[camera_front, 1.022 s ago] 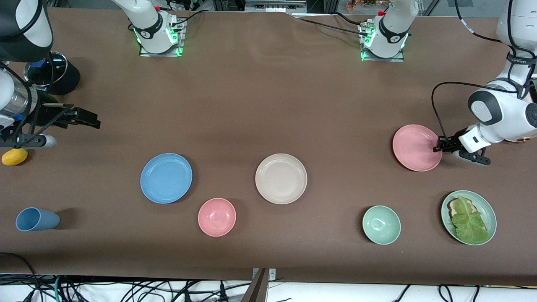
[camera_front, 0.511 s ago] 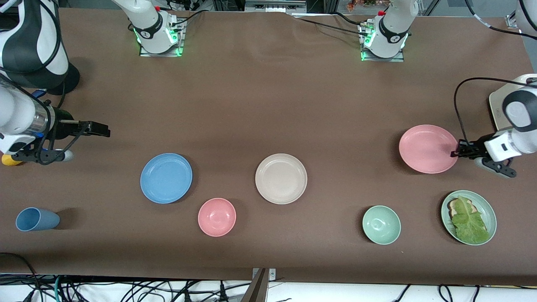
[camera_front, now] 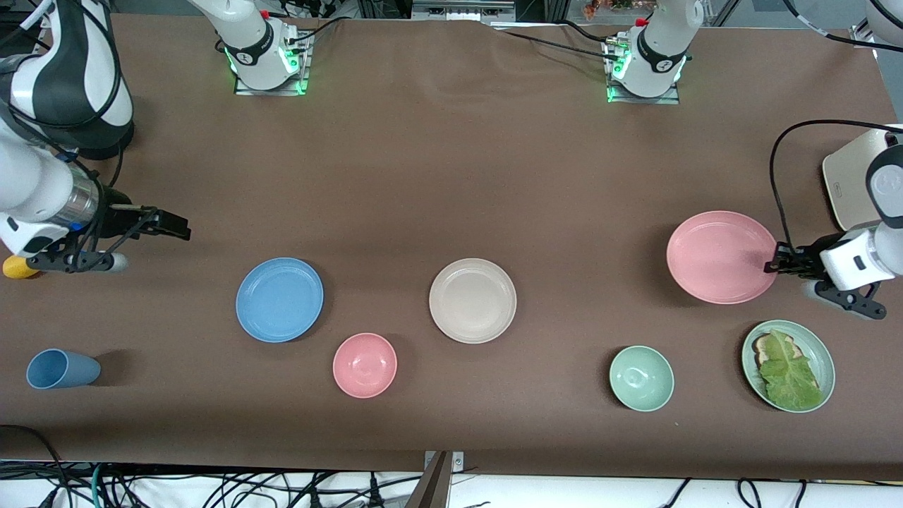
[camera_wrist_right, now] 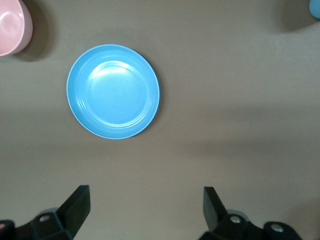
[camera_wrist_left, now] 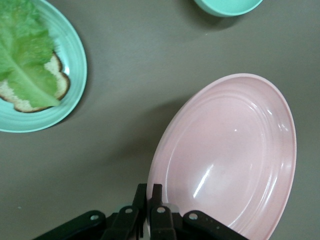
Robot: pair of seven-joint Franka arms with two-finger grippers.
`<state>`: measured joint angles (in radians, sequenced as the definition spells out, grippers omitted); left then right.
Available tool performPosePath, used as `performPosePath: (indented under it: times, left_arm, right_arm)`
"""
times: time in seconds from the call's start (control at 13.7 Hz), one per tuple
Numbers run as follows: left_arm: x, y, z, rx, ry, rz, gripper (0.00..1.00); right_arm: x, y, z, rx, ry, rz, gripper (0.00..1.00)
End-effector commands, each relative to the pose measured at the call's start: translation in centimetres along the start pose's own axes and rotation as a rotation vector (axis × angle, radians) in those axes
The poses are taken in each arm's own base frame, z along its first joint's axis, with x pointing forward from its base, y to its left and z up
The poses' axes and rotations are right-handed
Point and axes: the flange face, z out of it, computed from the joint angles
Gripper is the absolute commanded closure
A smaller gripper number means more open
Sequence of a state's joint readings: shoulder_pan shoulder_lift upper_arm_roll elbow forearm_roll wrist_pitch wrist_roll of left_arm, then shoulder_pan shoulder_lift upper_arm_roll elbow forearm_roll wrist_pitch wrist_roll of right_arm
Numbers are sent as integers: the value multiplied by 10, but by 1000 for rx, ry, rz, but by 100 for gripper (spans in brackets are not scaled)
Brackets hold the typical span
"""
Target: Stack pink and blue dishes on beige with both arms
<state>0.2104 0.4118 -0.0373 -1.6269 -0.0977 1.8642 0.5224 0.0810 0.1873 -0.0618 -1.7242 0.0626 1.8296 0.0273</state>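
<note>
The pink plate (camera_front: 719, 255) hangs tilted above the table near the left arm's end, with my left gripper (camera_front: 774, 267) shut on its rim. In the left wrist view the fingertips (camera_wrist_left: 156, 192) pinch the edge of the pink plate (camera_wrist_left: 230, 155). The blue plate (camera_front: 279, 299) lies flat on the table, and the beige plate (camera_front: 473, 300) sits beside it in mid-table with nothing on it. My right gripper (camera_front: 176, 227) is open over bare table toward the right arm's end from the blue plate (camera_wrist_right: 113, 91). Nothing is between the right gripper's (camera_wrist_right: 145, 200) fingers.
A small pink bowl (camera_front: 365, 365) and a green bowl (camera_front: 641, 378) stand nearer the camera. A pale green plate (camera_front: 825, 353) with lettuce lies under the left arm. A blue cup (camera_front: 60, 368) and a yellow object (camera_front: 14, 268) are at the right arm's end.
The left gripper has lifted the pink plate off the table and carried it a little toward the left arm's end. The right gripper has crept toward the blue plate.
</note>
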Motion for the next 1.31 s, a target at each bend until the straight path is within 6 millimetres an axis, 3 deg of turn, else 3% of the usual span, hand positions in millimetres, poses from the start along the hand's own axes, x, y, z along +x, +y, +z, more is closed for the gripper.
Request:
performPosePath:
  times: [0.0, 0.37, 0.66, 0.88, 1.1, 1.24]
  left_arm:
    - [25, 48, 7, 20, -38, -58, 100]
    - [64, 156, 33, 26, -62, -215, 100]
    - [88, 232, 73, -4, -62, -327, 100]
    - [99, 292, 102, 15, -58, -385, 100]
    - [102, 328, 127, 27, -71, -429, 100]
    - [112, 348, 133, 28, -62, -434, 100]
  right_arm:
    - [-17, 2, 3, 3, 14, -10, 0]
    - [14, 4, 65, 3, 19, 4, 0]
    - [36, 8, 140, -9, 43, 11, 0]
    - [44, 10, 177, -16, 68, 14, 0]
    - [54, 8, 220, -20, 107, 10, 0]
    - [56, 8, 237, -21, 113, 12, 1]
